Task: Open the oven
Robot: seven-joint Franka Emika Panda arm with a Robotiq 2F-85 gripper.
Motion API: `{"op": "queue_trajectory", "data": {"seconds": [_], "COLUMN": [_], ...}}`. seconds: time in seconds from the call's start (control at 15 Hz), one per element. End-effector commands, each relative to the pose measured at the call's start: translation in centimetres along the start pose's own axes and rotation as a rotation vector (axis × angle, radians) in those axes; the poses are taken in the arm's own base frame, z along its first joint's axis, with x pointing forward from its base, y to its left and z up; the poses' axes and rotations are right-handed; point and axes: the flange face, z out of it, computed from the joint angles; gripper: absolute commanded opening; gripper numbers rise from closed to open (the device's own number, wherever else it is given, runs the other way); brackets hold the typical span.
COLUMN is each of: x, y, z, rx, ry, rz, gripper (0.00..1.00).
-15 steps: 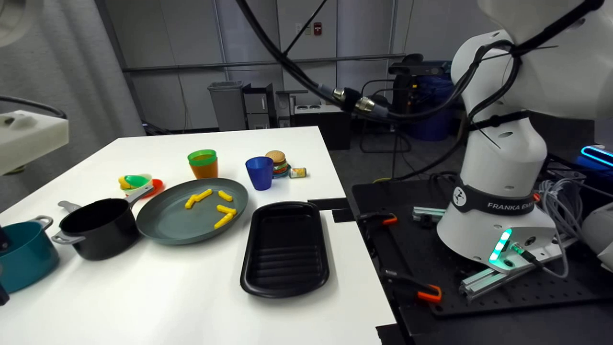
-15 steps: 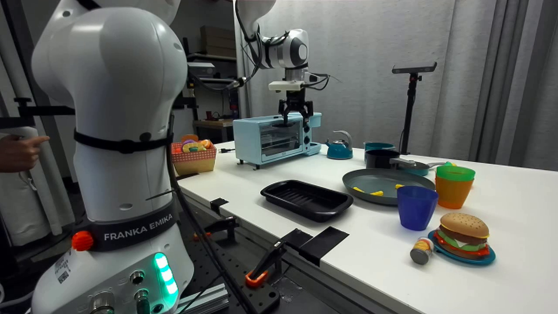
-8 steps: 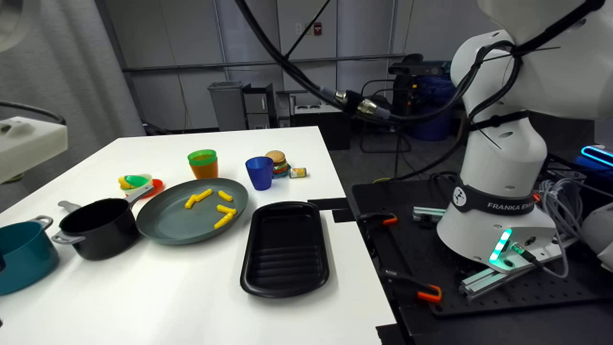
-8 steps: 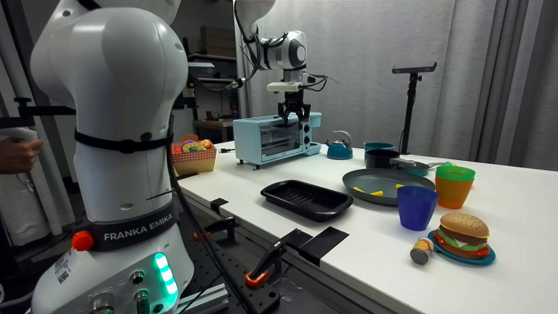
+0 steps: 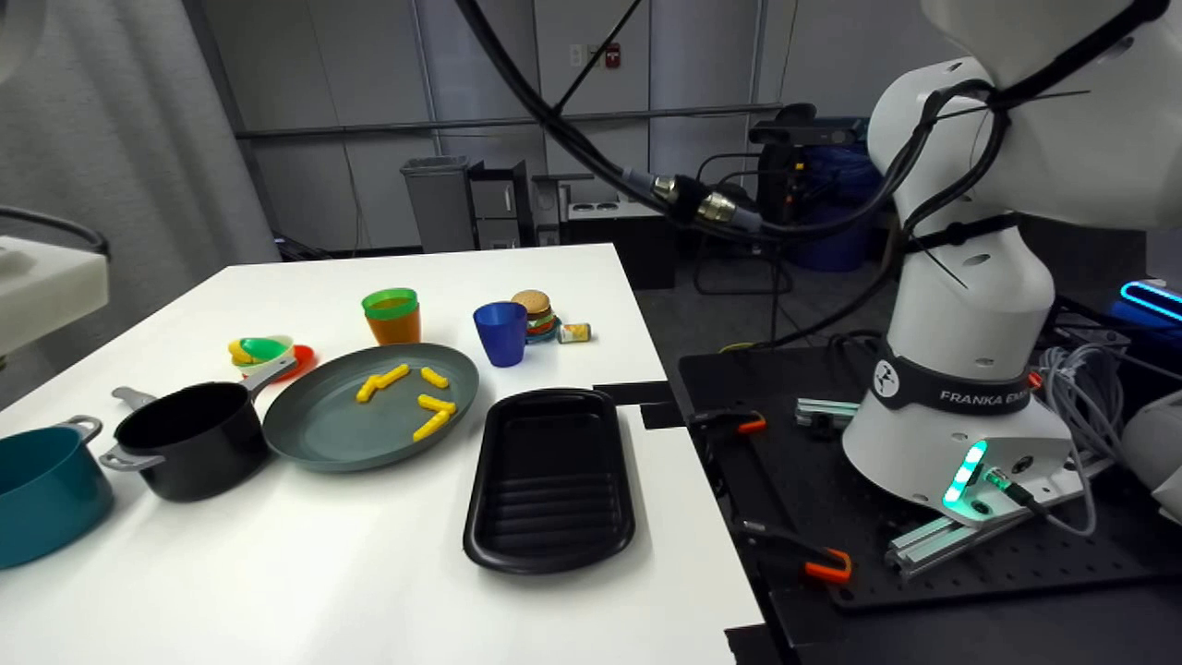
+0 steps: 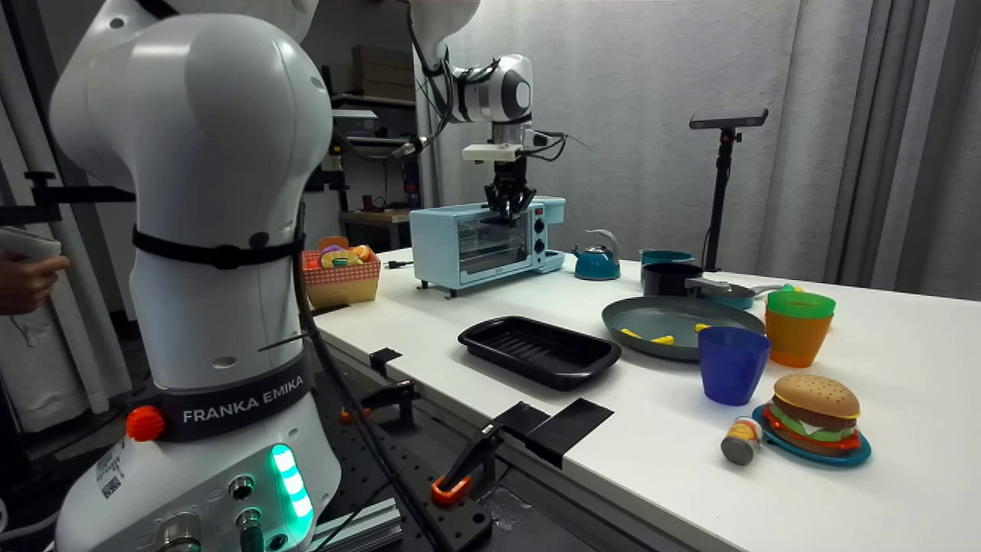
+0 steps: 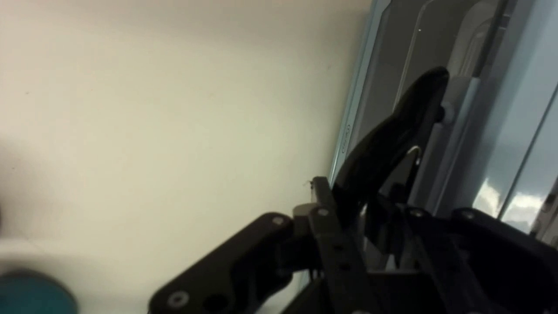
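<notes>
Our gripper (image 7: pixel 355 205) pinches the black handle (image 7: pixel 383 139), jaws narrow; in the wrist view, the oven (image 7: pixel 484 117) lies toward two o'clock, and past its pale-blue edge (image 7: pixel 360 87) white table (image 7: pixel 174 122) gives us room toward ten.

— What do you see around the grey pan (image 5: pixel 369 420) in an exterior view?
— Yellow pieces (image 5: pixel 431 426) lie on it. I make out a black tray (image 5: pixel 554 462) at four o'clock, a blue cup (image 5: pixel 502 337) at two, stacked cups (image 5: pixel 394 323) at twelve.
— And at nine?
— I see a black pot (image 5: pixel 199 466), a teal pot (image 5: pixel 55 503) beyond.
</notes>
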Motion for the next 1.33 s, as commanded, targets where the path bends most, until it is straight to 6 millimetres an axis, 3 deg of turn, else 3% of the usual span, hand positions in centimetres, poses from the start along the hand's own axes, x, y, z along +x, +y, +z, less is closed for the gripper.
{"op": "queue_trajectory", "data": {"seconds": [0.0, 0.73, 1.27], "x": [0.1, -0.7, -1.4], "y": [0.3, 5.5, 8.4], "z": [0.9, 2.6, 3.6], "rx": [0.031, 0.253, 0.407], "ry": [-0.031, -0.115, -0.120], "rz": [0.084, 0.347, 0.351], "gripper": [0.05, 0.04, 0.04]}}
